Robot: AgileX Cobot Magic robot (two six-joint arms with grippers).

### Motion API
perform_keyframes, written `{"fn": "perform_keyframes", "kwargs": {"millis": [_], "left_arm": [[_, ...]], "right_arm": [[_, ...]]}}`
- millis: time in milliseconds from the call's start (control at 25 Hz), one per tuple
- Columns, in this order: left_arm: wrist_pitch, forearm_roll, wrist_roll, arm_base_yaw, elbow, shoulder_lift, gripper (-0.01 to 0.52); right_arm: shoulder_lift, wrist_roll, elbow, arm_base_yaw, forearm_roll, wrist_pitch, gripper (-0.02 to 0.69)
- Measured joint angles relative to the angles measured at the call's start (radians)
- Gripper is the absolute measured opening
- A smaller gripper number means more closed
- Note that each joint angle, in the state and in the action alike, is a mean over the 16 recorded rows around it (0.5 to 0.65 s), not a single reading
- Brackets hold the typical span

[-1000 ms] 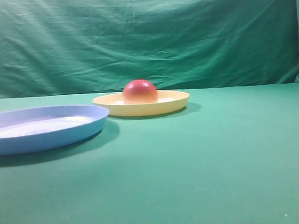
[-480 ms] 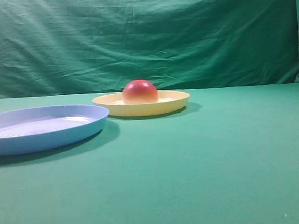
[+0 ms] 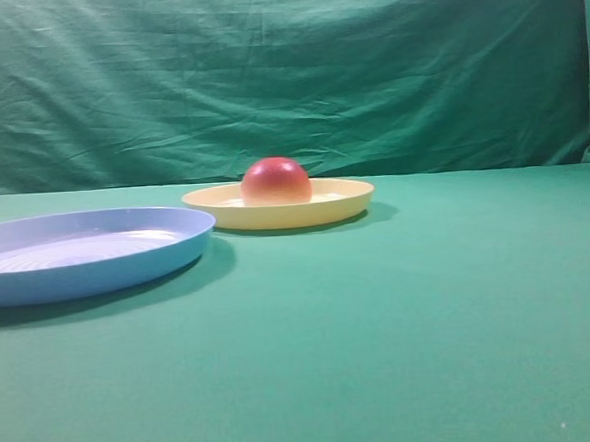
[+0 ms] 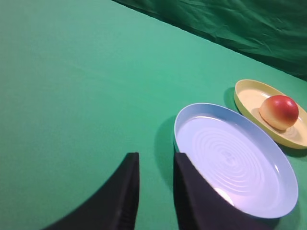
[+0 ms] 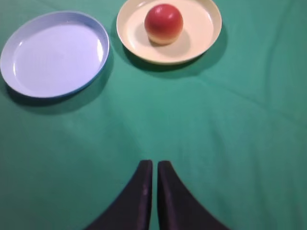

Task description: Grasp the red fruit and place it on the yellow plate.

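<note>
Green cloth-covered table [image 3: 431, 313]: bears everything.
Round light blue plastic plate [image 5: 53, 52]: bare.
Shallow round pale-yellow plastic plate [image 5: 204, 28]: holds the fruit; placement looks done.
Smooth dome-shaped red fruit [image 5: 163, 23]: resting there, ungripped.
Left gripper [image 4: 154, 191]: narrowly apart, empty.
Right gripper [image 5: 154, 189]: together, empty.

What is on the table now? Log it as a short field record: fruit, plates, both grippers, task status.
red fruit: sitting on the yellow plate, free of both grippers
blue plate: empty, beside the yellow plate
left gripper: narrow gap between fingers, holding nothing, near the blue plate's edge
right gripper: shut, empty, pulled back from the plates
task status: fruit placed
</note>
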Motion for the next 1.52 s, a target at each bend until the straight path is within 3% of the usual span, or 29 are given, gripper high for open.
{"fn": "perform_keyframes", "kwargs": {"millis": [360,760,1120,1520], "left_arm": [[0.000,0.000,0.000,0.000,0.000,0.000,0.157],[0.000,0.000,0.000,0.000,0.000,0.000,0.157],[0.000,0.000,0.000,0.000,0.000,0.000,0.157],[0.000,0.000,0.000,0.000,0.000,0.000,0.157]], "right_arm": [[-0.079,0.000,0.003,-0.055,-0.043,0.037,0.000],[-0.345,0.000,0.073,-0.296,-0.057,-0.014,0.000],[-0.687,0.000,0.333,-0.499,-0.054,-0.104,0.000],[-0.901,0.002,0.675,-0.578,-0.047,-0.253,0.000]]}}
